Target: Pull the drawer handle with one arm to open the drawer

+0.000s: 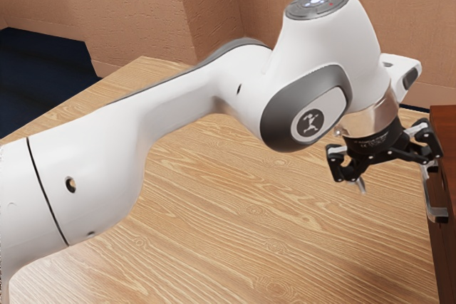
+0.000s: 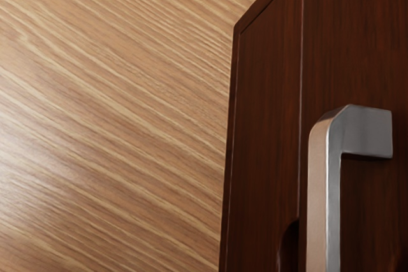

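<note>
1. You see the drawer handle [image 1: 432, 194] as a grey metal bar that stands upright on the dark front, at the tabletop's edge toward the exterior view's right. In the wrist view the drawer handle [image 2: 326, 195] has a squared bend at its end, which turns in to meet the wood.
2. The drawer front [image 2: 268, 125] is dark reddish-brown wood with a thin seam running beside the handle. You cannot tell from either view whether it is pulled out at all.
3. The cabinet [image 1: 447, 169] that carries it stands on the tabletop's far end from the arm's base.
4. The gripper [image 1: 394, 176] hangs just beside the handle with its fingers [image 1: 361, 184] spread wide apart. One finger reaches the handle's upper end and the other stands well clear of it, so nothing is clamped.
5. The white arm [image 1: 178, 126] stretches across from the exterior view's left, with its wrist bent down toward the cabinet.
6. The tabletop [image 1: 235, 226] is light wood grain, and the tabletop [image 2: 95, 125] runs up to the cabinet's foot.
7. A tan wall [image 1: 107, 5] stands behind the table.
</note>
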Motion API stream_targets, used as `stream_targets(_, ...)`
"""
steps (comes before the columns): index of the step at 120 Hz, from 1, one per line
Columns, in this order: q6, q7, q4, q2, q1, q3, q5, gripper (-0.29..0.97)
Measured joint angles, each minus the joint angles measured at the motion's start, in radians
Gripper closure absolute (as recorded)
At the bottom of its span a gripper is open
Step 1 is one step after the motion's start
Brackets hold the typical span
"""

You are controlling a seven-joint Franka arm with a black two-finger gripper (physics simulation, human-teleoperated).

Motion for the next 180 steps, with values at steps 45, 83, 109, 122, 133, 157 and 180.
stream_targets(45, 0.051, 0.080, -0.012, 0.011, 0.000, 0.000, -0.006, 0.02)
stream_targets(83, 0.076, 0.113, -0.043, 0.006, -0.008, 0.000, -0.030, 0.21)
stream_targets(109, 0.089, 0.127, -0.046, 0.007, -0.009, 0.000, -0.030, 0.27)
stream_targets(122, 0.092, 0.132, -0.052, 0.006, -0.010, 0.000, -0.029, 0.32)
stream_targets(133, 0.094, 0.136, -0.058, 0.006, -0.012, 0.000, -0.026, 0.36)
stream_targets(157, 0.098, 0.143, -0.089, -0.009, -0.014, 0.002, -0.021, 0.43)
stream_targets(180, 0.105, 0.149, -0.115, -0.027, -0.012, 0.001, -0.008, 0.45)
